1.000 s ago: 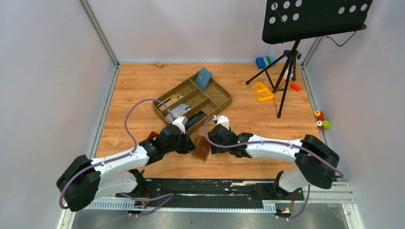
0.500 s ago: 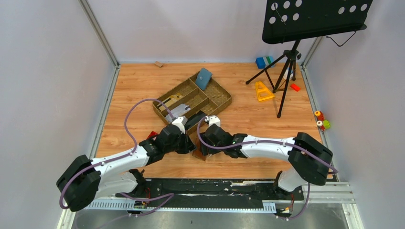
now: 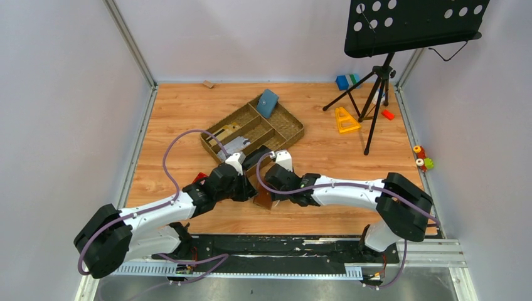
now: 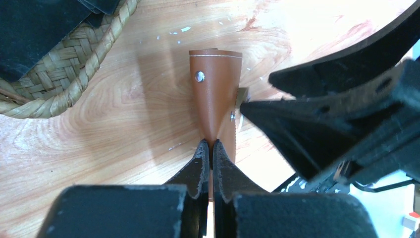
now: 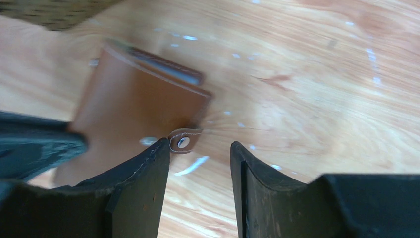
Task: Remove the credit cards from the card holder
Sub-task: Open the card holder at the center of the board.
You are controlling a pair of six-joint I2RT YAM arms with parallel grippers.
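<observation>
The brown card holder (image 3: 263,200) (image 4: 216,94) (image 5: 131,101) is held just above the wooden table between the two arms. My left gripper (image 3: 250,190) (image 4: 208,144) is shut on the edge of its brown cover. My right gripper (image 3: 271,188) (image 5: 198,145) is open beside it. The holder's small closing tab (image 5: 183,142), with a metal snap, sits just off the right gripper's fingertip and nothing is between the jaws. A thin grey edge shows along the holder's far side. The credit cards are hidden.
A woven divided tray (image 3: 293,127) lies just behind the grippers, with a blue-teal pouch (image 3: 268,103) leaning in its far end. A music stand (image 3: 378,88), a yellow piece (image 3: 345,119) and small toys (image 3: 421,158) are at the right. A red object (image 3: 199,177) lies by the left arm.
My right gripper has moved left, up against the card holder, and now covers most of it from above. Its jaws widened, then narrowed. The left gripper has kept its grip in place.
</observation>
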